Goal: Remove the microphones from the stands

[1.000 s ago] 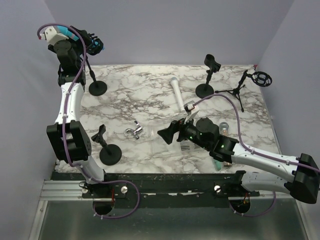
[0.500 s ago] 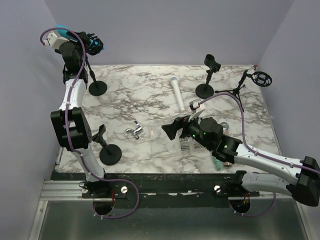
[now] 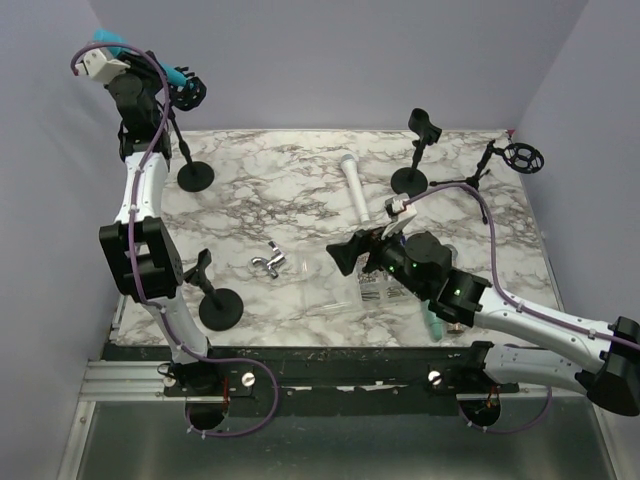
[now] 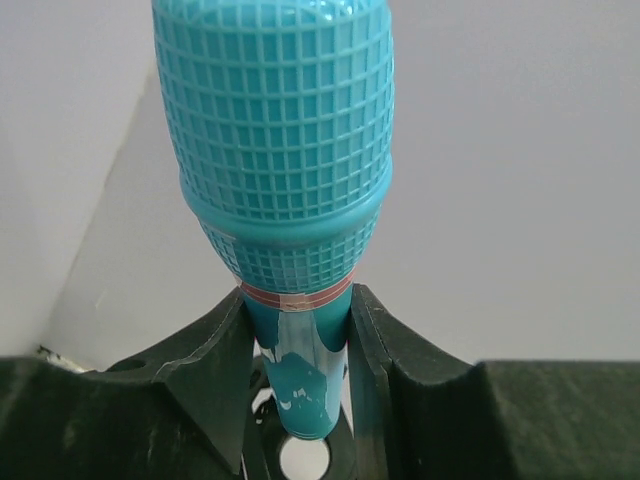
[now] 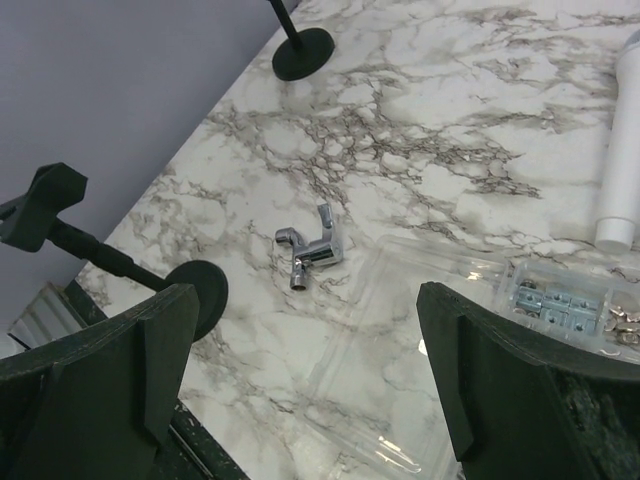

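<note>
Now, left gripper: clamped on the teal microphone's handle.
Microphone: head held above the gripper, mic stand below it.
Right gripper: spread wide, counter beneath.

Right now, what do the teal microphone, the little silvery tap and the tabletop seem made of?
Microphone: likely matte plastic, with a moulded grid head and scuffed coating lower down. Tap: probably chromed metal, mirror-bright. Tabletop: white with grey veins like marble, possibly only a printed laminate.

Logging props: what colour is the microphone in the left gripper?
Turquoise microphone, clearest in left wrist view.
</note>
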### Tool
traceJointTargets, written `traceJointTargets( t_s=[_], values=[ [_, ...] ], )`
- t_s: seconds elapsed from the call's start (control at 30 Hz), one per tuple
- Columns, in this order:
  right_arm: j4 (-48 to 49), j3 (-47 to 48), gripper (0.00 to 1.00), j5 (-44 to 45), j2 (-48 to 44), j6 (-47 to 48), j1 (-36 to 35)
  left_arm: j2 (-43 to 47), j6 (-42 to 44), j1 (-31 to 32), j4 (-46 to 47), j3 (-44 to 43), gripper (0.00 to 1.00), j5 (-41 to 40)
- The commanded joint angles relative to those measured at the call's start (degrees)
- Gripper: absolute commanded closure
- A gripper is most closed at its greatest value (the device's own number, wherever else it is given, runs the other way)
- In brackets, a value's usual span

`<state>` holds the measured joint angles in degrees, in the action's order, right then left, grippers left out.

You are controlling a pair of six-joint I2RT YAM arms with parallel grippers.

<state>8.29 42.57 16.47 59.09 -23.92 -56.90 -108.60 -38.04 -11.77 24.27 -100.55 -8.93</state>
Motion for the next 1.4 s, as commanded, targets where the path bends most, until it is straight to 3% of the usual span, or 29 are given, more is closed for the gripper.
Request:
traceJointTargets(
  t_s=[0.0, 0.1, 0.23, 0.37, 0.5, 0.7, 0.8, 1.0, 1.2, 1.37],
  values=[
    [-1.1, 2.3, 0.00, 2.3, -1.7, -0.1, 0.2, 5.6, 6.4, -0.4, 2.9, -3.8, 0.91, -3.1],
    [-1.8, 2.2, 0.00, 2.7, -1.6, -0.9, 0.2, 9.2, 10.3, 0.7, 3.9, -1.3, 0.94, -5.3],
    [-3.4, 2.7, 0.00, 1.2, -1.8, -2.5, 0.1, 15.9, 23.2, 4.4, 6.9, 3.0, 0.96, -9.8],
    [-5.6, 3.7, 0.00, 1.0, -3.3, -3.8, 0.1, 21.8, 29.4, 8.8, 4.0, 6.0, 0.96, -8.5],
    [-5.7, 1.8, 0.00, 2.8, -6.3, -5.5, 0.2, 25.0, 27.1, 14.2, -10.8, 6.9, 0.96, -3.2],
    [-6.9, -1.2, 0.00, 3.6, -13.2, -10.9, 0.2, 27.4, 12.8, 19.4, -24.0, 13.4, 1.00, 11.9],
    [-8.2, -1.1, 0.00, 3.5, -16.9, -12.0, 0.1, 22.4, 10.0, 22.2, -37.3, 8.4, 1.00, 17.3],
    [-15.0, -1.5, 0.00, 5.2, -23.5, -14.7, 0.2, 6.7, 6.0, 26.4, -52.2, -0.3, 1.00, 25.5],
    [-17.1, -4.6, 0.00, 7.4, -29.1, -15.8, 0.2, -1.7, 3.6, 30.7, -51.3, -1.2, 1.00, 25.2],
    [-18.5, -3.5, 0.00, 8.6, -29.4, -14.3, 0.2, -11.4, 2.3, 32.8, -54.1, -8.6, 1.00, 25.0]
  ],
)
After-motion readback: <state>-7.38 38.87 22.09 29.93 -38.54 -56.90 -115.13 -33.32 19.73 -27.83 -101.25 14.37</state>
